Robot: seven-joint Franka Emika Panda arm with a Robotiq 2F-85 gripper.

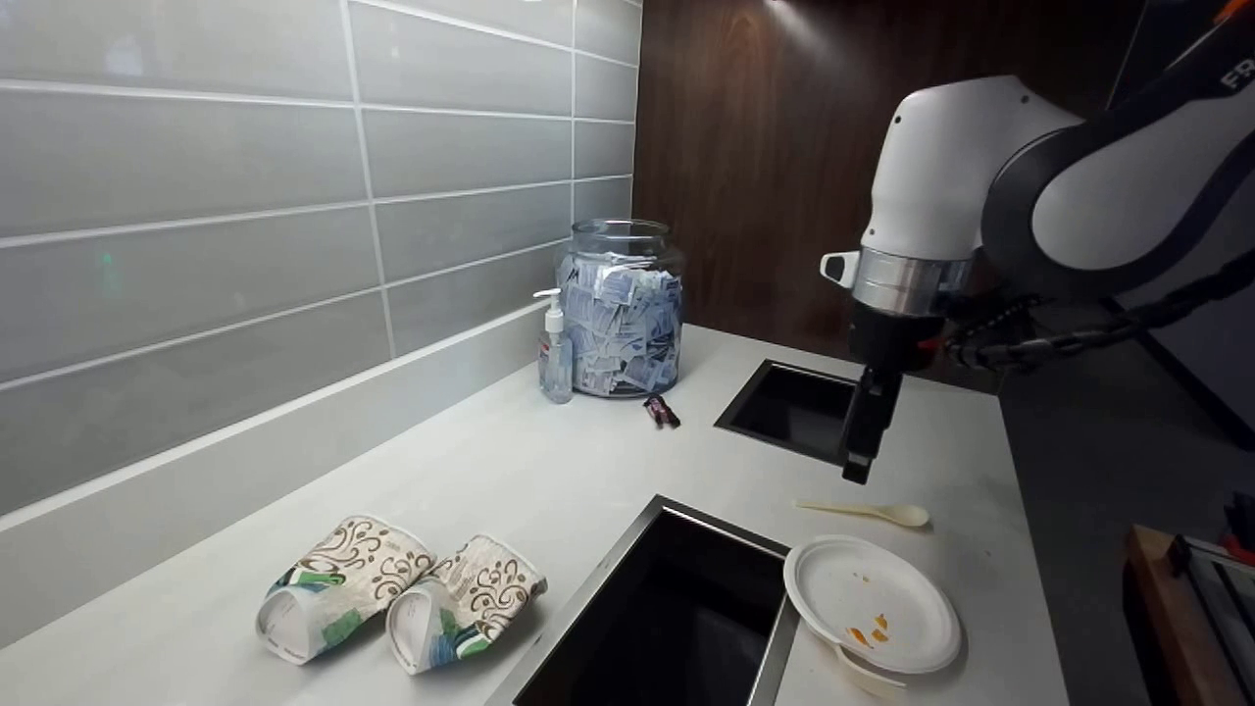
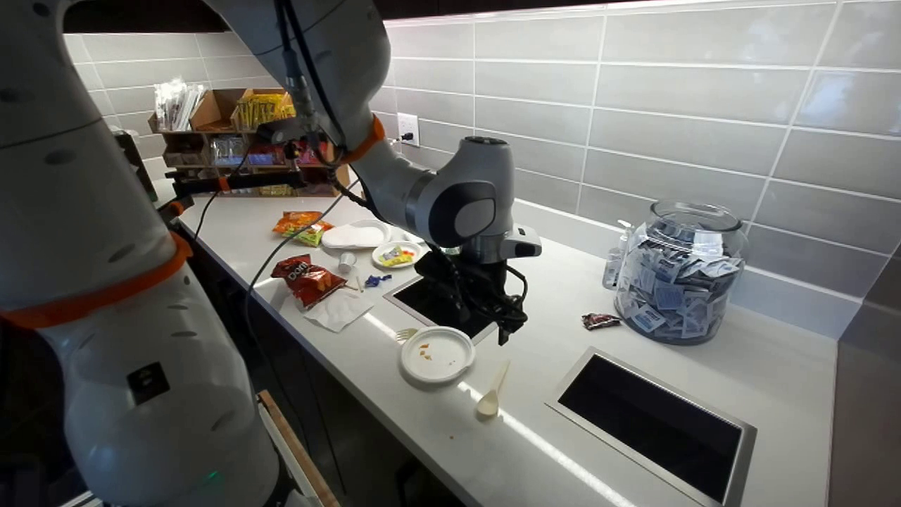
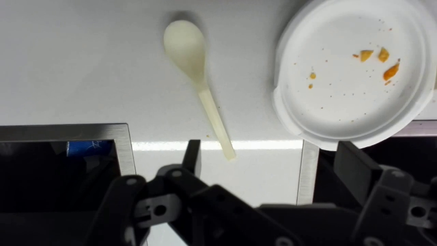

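A gripper, its jaws spread wide with nothing held, is suspended above a pale surface, where a cream spoon is laid near a white plate scattered with orange crumbs.

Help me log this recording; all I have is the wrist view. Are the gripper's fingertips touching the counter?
Observer: No. In both exterior views the gripper hangs above the counter.
Operator: Thanks. My picture cuts off just past the plate. What lies there, on the side away from the spoon?
Observer: A pale fork; an exterior view shows its tines beside the rim.
Operator: And is anything tall standing on this counter, outside my view?
Observer: Yes, a wide-mouthed clear jar filled with small packets stands near the tiled wall.
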